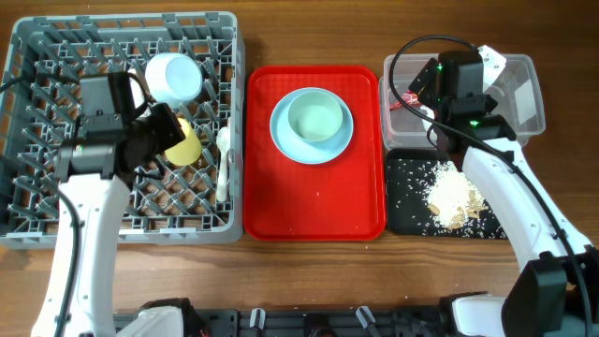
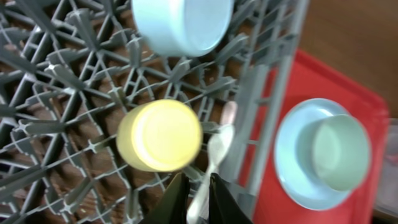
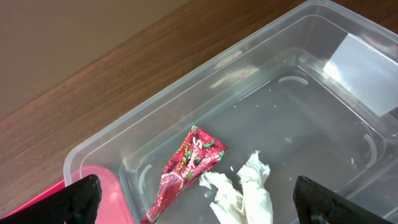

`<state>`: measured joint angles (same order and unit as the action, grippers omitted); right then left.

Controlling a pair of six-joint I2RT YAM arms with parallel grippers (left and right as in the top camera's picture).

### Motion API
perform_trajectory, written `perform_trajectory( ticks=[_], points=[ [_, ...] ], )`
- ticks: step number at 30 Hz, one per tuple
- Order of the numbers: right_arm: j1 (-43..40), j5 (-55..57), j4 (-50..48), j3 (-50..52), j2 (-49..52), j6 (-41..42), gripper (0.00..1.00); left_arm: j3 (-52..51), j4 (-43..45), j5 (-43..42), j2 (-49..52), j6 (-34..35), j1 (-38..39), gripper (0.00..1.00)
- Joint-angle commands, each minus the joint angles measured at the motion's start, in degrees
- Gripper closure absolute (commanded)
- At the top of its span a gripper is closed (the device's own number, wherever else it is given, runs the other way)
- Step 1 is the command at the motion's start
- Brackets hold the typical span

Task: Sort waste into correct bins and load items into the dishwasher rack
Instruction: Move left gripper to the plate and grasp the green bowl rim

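Note:
The grey rack [image 1: 56, 215] holds the light blue bowl [image 1: 175, 77], the yellow cup [image 1: 187, 142] on its side and a white spoon [image 1: 224, 173]. My left gripper [image 1: 173, 129] hovers over the rack by the cup. In the left wrist view its fingers [image 2: 198, 190] are nearly together, with the spoon [image 2: 217, 149] lying below the thin gap. My right gripper [image 3: 199, 186] is wide open and empty over the clear tub [image 3: 298, 81], which holds the red wrapper [image 3: 189, 158] and white tissue [image 3: 245, 193]. The rice scraps [image 1: 454, 197] lie in the black tray [image 1: 402, 211].
A red tray [image 1: 314, 201] sits between the rack and the bins. On it stands the light blue plate [image 1: 281, 136] with the pale green bowl [image 1: 314, 120] in it. The rack's right wall [image 2: 261, 112] stands between the spoon and the red tray.

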<state>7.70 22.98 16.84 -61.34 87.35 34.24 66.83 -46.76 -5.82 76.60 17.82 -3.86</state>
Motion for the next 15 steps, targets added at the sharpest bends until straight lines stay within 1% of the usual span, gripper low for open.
perform_trajectory(
  ticks=[1, 4, 5, 9, 12, 13, 15],
  points=[
    [-0.17, 0.98, -0.09, -0.48, -0.94, 0.42, 0.0, 0.9, -0.24, 3.34, 5.05, -1.14, 0.26, 0.89],
    [-0.17, 0.98, -0.09, -0.48, -0.94, 0.42, 0.0, 0.9, -2.4, 4.31, 9.86, -1.11, 0.26, 0.89],
    [-0.17, 0.98, -0.09, -0.48, -0.94, 0.44, 0.0, 0.9, -1.84, 5.75, 12.33, -1.16, 0.26, 0.95],
    [-0.17, 0.98, -0.09, -0.46, -0.94, 0.39, 0.0, 0.9, -0.44, 5.53, 15.41, -0.9, 0.26, 0.96],
    [-0.17, 0.98, -0.11, -0.48, -0.94, 0.42, 0.0, 2.05, -0.74, 5.2, 12.17, -0.66, 0.26, 0.96],
    [-0.17, 0.98, -0.09, -0.48, -0.94, 0.39, 0.0, 3.74, -1.4, 3.48, 9.81, -0.61, 0.26, 0.96],
    [-0.17, 0.98, -0.09, -0.48, -0.94, 0.42, 0.0, 7.23, -1.88, -4.59, 4.57, 1.03, 0.35, 0.96]
  ],
)
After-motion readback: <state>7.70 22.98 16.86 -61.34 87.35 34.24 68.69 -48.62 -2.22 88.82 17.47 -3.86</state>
